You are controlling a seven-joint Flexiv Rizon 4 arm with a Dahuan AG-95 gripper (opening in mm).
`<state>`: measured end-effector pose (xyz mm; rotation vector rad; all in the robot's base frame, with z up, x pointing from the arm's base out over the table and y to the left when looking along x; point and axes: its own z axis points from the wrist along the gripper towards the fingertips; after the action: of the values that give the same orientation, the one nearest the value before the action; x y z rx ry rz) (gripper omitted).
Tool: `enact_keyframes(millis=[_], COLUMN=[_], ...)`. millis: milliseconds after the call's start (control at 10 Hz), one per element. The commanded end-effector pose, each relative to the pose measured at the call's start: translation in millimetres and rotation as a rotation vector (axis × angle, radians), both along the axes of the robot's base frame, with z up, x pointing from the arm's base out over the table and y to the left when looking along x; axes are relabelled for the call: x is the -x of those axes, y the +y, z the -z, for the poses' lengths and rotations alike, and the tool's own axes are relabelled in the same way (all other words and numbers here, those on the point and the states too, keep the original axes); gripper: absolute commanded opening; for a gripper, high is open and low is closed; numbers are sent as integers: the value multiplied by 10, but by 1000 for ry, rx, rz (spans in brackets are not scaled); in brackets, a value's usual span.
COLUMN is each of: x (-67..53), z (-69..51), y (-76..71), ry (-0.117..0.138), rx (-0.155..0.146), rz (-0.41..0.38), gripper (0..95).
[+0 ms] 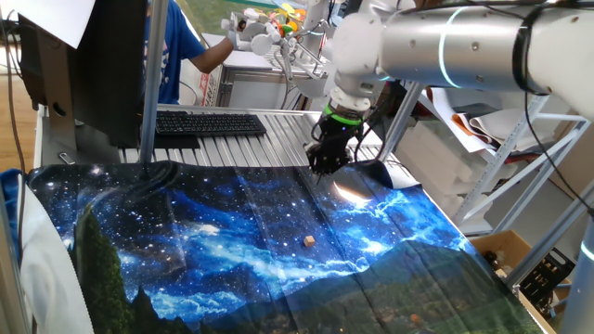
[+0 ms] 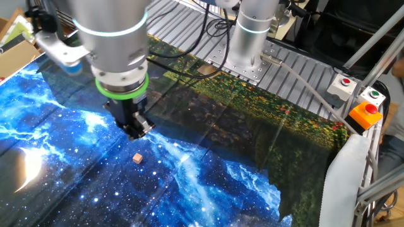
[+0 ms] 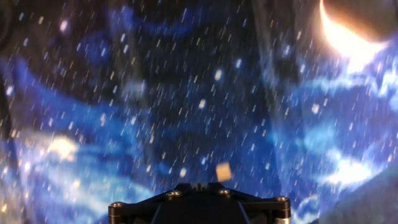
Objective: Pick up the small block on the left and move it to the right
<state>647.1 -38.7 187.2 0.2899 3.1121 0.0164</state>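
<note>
The small block is a tiny tan cube lying alone on the blue galaxy-print cloth. It also shows in the other fixed view and low in the hand view. My gripper hangs in the air well above the cloth, behind the block in one fixed view and just above it in the other fixed view. Its dark fingers look pressed together with nothing between them. The hand view shows the black gripper fingers at the bottom edge; the fingertips meet in the middle.
The cloth covers the table and has a bright moon print. A keyboard lies at the back. The robot base and a button box stand at one side. A white cover hangs at the edge.
</note>
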Motion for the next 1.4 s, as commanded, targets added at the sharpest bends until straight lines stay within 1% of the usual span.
enact_keyframes(millis=[100, 300, 500, 700, 1000, 1100, 1200, 1400], x=[-9, 12, 21, 72, 145, 185, 199, 205], z=[10, 36, 35, 51, 113, 145, 153, 156], y=[8, 7, -4, -25, -57, -68, -66, -68], ry=[10, 9, 11, 11, 7, 4, -6, -12], rx=[0, -3, -11, -11, -13, -12, -19, -24], rz=[-7, -21, -35, -52, -57, -59, -67, -78], gripper=[0, 0, 0, 0, 0, 0, 0, 0])
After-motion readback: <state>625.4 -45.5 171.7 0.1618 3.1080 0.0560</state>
